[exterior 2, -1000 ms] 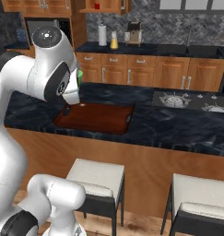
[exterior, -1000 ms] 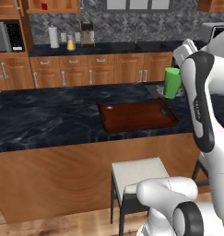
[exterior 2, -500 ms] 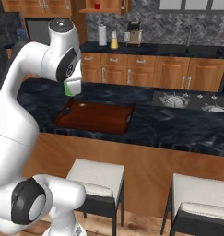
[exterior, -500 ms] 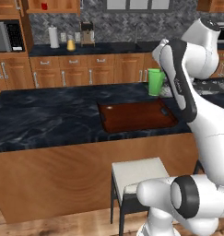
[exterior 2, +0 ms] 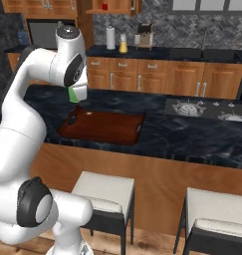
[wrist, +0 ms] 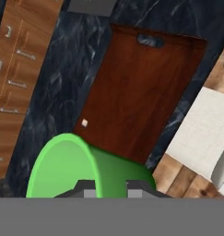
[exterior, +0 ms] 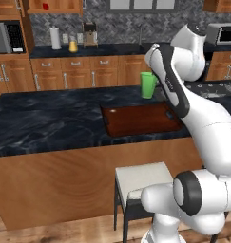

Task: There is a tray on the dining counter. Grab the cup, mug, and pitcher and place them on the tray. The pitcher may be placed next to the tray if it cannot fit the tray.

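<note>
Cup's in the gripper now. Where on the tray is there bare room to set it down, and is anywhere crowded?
The tray lies bare but for a small white piece near its left end, so any other patch between its handle cutouts will take the cup. The dining counter around it, toward the cabinets, is bare too. The one tight side is the tray's right end, where the arm hangs over the rim.

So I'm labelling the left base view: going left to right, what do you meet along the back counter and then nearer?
Microwave → paper-towel roll → pitcher → coffee machine → green cup held above the tray.
</note>
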{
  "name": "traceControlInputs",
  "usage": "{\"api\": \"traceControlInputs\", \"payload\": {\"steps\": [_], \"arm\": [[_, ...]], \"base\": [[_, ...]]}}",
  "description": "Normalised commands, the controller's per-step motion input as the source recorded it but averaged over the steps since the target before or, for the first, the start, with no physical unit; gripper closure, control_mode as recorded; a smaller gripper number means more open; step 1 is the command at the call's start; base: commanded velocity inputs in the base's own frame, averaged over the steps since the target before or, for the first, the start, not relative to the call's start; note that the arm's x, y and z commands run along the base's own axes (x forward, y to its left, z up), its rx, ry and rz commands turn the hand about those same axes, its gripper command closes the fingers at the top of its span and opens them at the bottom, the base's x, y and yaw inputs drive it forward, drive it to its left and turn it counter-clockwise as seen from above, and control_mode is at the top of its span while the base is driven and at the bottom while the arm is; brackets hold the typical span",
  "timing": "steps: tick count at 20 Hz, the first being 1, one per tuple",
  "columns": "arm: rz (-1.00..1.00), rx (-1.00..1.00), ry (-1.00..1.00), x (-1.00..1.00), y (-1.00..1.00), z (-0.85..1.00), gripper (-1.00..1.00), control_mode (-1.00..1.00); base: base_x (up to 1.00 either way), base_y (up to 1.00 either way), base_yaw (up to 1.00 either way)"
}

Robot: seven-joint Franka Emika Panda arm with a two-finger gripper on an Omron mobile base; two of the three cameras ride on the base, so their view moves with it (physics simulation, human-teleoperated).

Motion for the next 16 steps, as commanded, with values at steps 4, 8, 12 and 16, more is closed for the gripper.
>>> {"api": "traceControlInputs", "payload": {"steps": [4,8,12,16], "arm": [[0.02,0.0,0.0,0.42,0.08,-0.19,1.0,-1.0],[0.03,0.0,0.0,0.45,0.18,-0.42,1.0,-1.0],[0.03,0.0,0.0,0.44,0.2,-0.51,1.0,-1.0],[0.04,0.0,0.0,0.38,0.17,-0.53,1.0,-1.0]], "base": [[0.0,0.0,0.0],[0.0,0.0,0.0],[0.0,0.0,0.0],[0.0,0.0,0.0]]}}
